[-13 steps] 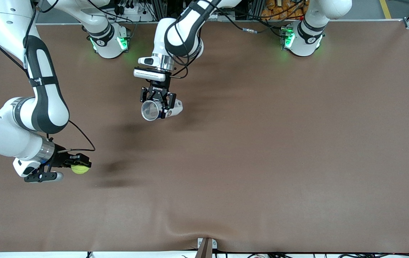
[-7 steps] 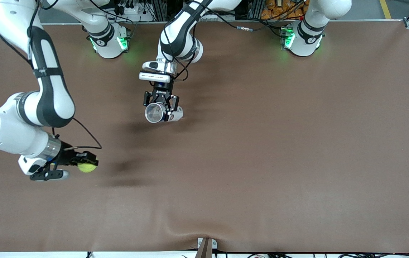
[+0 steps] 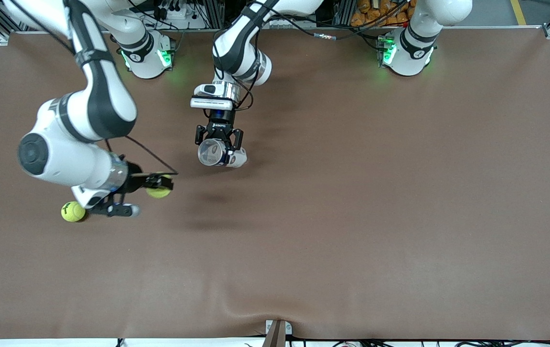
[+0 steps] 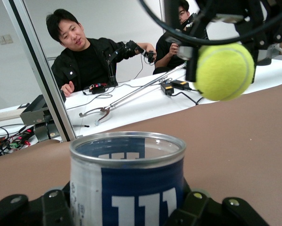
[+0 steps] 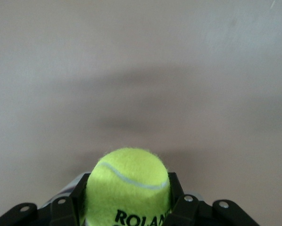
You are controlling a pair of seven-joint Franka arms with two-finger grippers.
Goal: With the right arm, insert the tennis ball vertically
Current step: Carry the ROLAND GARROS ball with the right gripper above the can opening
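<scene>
- Since the earlier front pictures, the right arm (image 3: 87, 111) has swung toward the middle of the table, carrying its ball (image 3: 158, 192) closer to the can (image 3: 213, 153); a second ball (image 3: 73, 211), hidden before, now shows on the table.
- Front view: the right gripper (image 3: 159, 185) is clamped on the ball and holds it in the air over the brown table (image 3: 352, 217), at the right arm's end, below the arm's wrist and well apart from the can.
- Front view: the second ball lies on the table just beside the right arm's wrist, nearer to the camera than the can.
- Front view: the left gripper (image 3: 219, 144) grips the can by its sides, open mouth turned up toward the camera, over the table's middle part toward the right arm's end.
- Left wrist view: the can (image 4: 127, 174), blue and white with a metal rim, sits between the left gripper's fingers (image 4: 211, 209); the ball (image 4: 224, 71) hangs higher than the rim and off to one side of it, held by the right gripper (image 4: 226, 40).
- Right wrist view: the ball (image 5: 128, 186) fills the gap between the two black fingers (image 5: 65, 207), which press on either side; black lettering shows on it, and bare table (image 5: 141, 70) lies under it.
</scene>
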